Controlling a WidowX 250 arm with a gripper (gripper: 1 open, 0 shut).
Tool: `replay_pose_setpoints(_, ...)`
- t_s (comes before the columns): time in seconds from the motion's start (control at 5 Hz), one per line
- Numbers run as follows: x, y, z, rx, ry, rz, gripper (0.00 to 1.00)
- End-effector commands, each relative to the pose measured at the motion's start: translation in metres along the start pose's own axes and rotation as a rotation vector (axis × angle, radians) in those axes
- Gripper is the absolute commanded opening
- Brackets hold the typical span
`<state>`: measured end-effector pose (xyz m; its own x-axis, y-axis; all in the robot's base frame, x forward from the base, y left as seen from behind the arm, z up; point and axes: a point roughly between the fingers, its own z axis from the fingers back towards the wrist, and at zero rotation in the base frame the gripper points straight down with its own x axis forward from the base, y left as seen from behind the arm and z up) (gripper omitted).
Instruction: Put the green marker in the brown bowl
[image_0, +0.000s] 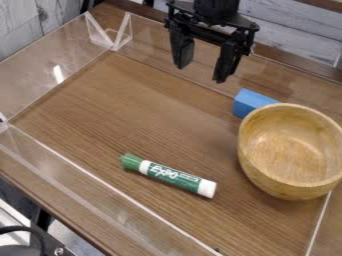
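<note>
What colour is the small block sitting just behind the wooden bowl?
Blue. The small block shows clearly in the camera view, just behind the brown bowl.

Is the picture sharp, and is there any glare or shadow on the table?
In the camera view, the green marker and brown bowl look fairly sharp; the print is readable. Bright glare sits on the clear wall at the back left. The open claw is dark, with little detail.

Even, bright light; soft low-resolution picture, faint glare on clear walls.
</note>
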<state>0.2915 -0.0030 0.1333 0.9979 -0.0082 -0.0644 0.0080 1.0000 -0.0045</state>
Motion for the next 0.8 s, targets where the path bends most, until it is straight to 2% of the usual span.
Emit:
replay_pose_setpoints(0.0,-0.008,-0.001,-0.007,0.002,0.016,-0.133,1.0)
replay_pose_setpoints(0.4,-0.048,-0.005,-0.011,0.024,-0.007,-0.611,1.0)
replay_pose_setpoints(0.6,-0.06,-0.005,-0.015,0.046,-0.017,-0.819,1.0)
